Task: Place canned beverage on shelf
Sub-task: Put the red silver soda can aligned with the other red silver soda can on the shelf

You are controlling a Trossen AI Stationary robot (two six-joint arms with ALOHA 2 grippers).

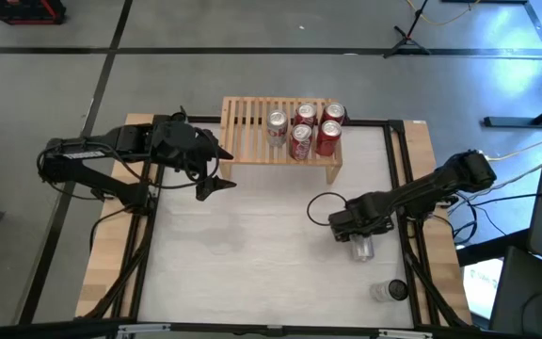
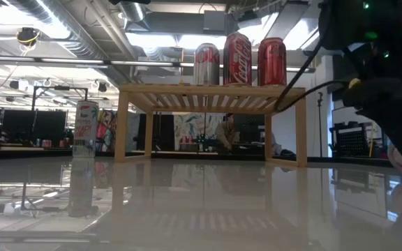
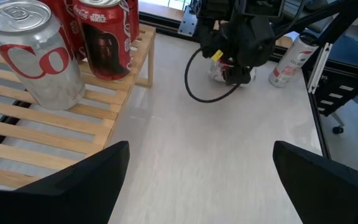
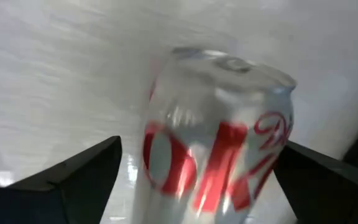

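silver can (image 4: 219, 137) stands on glossy white table (image 1: 243, 254) between spread right pincer (image 4: 194, 180); left pincer (image 3: 197, 180) spread.

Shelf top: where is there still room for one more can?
The shelf is bare at its left end, beside the silver can. Its right end is crowded: four red cans cluster there. The white table between both arms is bare too.

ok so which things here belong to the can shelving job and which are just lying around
Job:
- shelf holding five cans
- silver can between the open right gripper fingers
- spare can near the table's right edge

Lying about:
- black cable loop on the table
- left gripper, open, waiting beside the shelf
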